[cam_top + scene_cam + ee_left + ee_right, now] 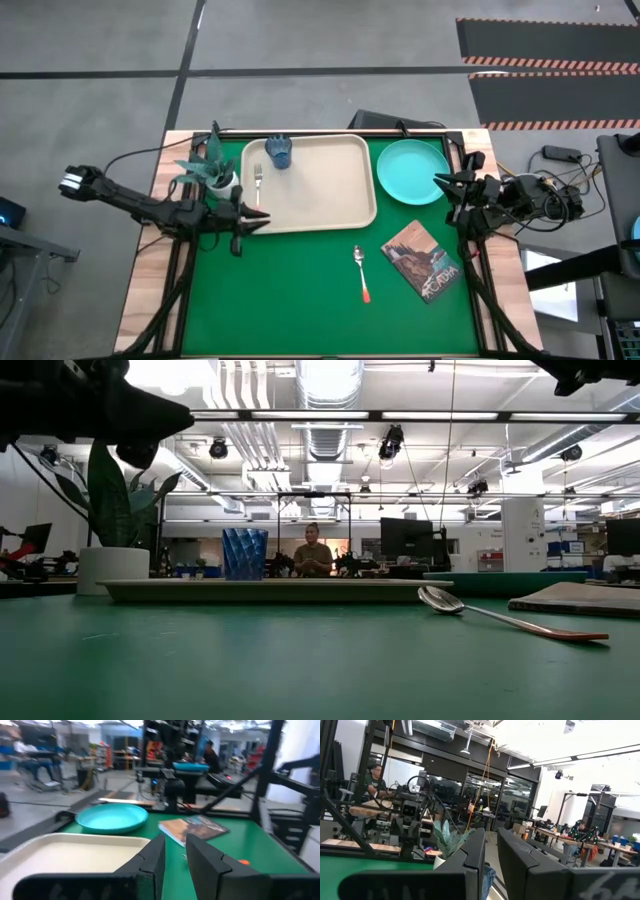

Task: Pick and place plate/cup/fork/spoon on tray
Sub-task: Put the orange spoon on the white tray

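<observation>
The beige tray lies on the green mat. The dark-blue cup stands upright in the tray's far-left corner, and the fork lies flat on the tray near its left rim. The turquoise plate rests on the mat right of the tray. The spoon lies on the mat nearer than the tray, bowl toward the tray. My left gripper is shut and empty, raised over the tray's near-left corner. My right gripper is shut and empty at the plate's right edge, raised above the table.
A white pot with a green plant stands left of the tray, close to my left arm. A brown-covered book lies right of the spoon. Bare green mat stretches toward the near edge. A person shows in the room behind.
</observation>
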{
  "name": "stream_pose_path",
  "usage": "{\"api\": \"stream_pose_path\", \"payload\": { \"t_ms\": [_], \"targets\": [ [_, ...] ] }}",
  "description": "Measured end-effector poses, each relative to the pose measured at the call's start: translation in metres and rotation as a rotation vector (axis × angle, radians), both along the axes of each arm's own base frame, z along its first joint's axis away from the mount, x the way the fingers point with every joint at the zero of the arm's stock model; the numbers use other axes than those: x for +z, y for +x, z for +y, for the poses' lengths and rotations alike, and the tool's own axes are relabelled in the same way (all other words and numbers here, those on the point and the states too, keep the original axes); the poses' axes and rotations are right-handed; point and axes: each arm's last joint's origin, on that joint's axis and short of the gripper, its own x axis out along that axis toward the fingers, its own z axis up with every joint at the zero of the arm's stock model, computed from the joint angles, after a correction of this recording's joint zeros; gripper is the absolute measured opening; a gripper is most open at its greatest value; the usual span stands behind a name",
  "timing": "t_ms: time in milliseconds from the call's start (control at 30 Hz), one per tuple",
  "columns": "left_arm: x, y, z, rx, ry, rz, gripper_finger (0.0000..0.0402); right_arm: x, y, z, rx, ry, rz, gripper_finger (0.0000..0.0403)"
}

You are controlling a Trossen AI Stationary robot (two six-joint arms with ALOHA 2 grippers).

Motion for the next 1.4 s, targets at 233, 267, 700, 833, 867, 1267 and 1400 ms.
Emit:
{"api": "stream_pose_path", "payload": {
  "t_ms": [233,267,700,833,867,1267,1400],
  "targets": [
    [-0.006,-0.005,0.010,0.071,0.019,0.003,0.0063,0.000,0.000,0.000,0.000,-0.002,0.000,0.0043],
    [-0.006,-0.007,0.011,0.075,0.025,0.007,0.0063,0.000,0.000,0.000,0.000,-0.001,0.000,0.0043],
    [-0.012,-0.028,0.014,0.004,0.033,-0.028,0.0063,0.000,0.000,0.000,0.001,0.000,0.005,0.0043],
    [-0.021,-0.033,0.015,0.004,0.027,-0.043,0.0063,-0.001,0.000,0.000,0.000,-0.002,0.012,0.0043],
    [-0.020,-0.034,0.015,0.004,0.023,-0.060,0.0063,-0.001,0.000,0.000,0.000,-0.002,0.012,0.0043],
    [-0.020,-0.038,0.016,0.004,0.026,-0.059,0.0063,-0.001,0.000,0.000,0.000,-0.001,0.013,0.0043],
    [-0.020,-0.038,0.016,0.003,0.025,-0.062,0.0063,-0.001,0.000,0.000,0.000,-0.001,0.013,0.0043]
  ]
}}
